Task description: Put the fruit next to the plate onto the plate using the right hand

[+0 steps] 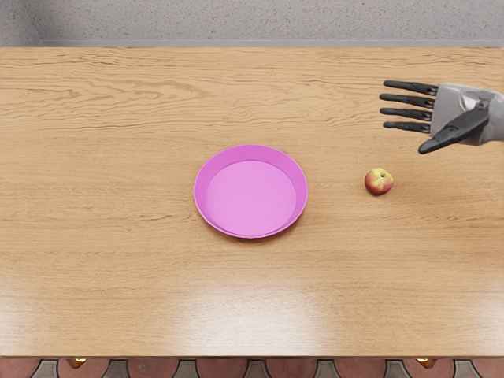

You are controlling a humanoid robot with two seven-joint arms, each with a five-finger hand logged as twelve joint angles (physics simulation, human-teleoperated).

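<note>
A small red and yellow apple [379, 181] lies on the wooden table, a short way to the right of a round pink plate [213, 216]. The plate holds nothing. My right hand [415, 118] comes in from the right edge and hovers above and to the right of the apple, well apart from it. Its fingers [403, 99] are stretched out straight toward the left, the thumb angled down, holding nothing. The left arm does not show.
The wooden table [110, 260] fills most of the view, with its far edge against a grey wall [236, 20] and its near edge at the bottom of the picture.
</note>
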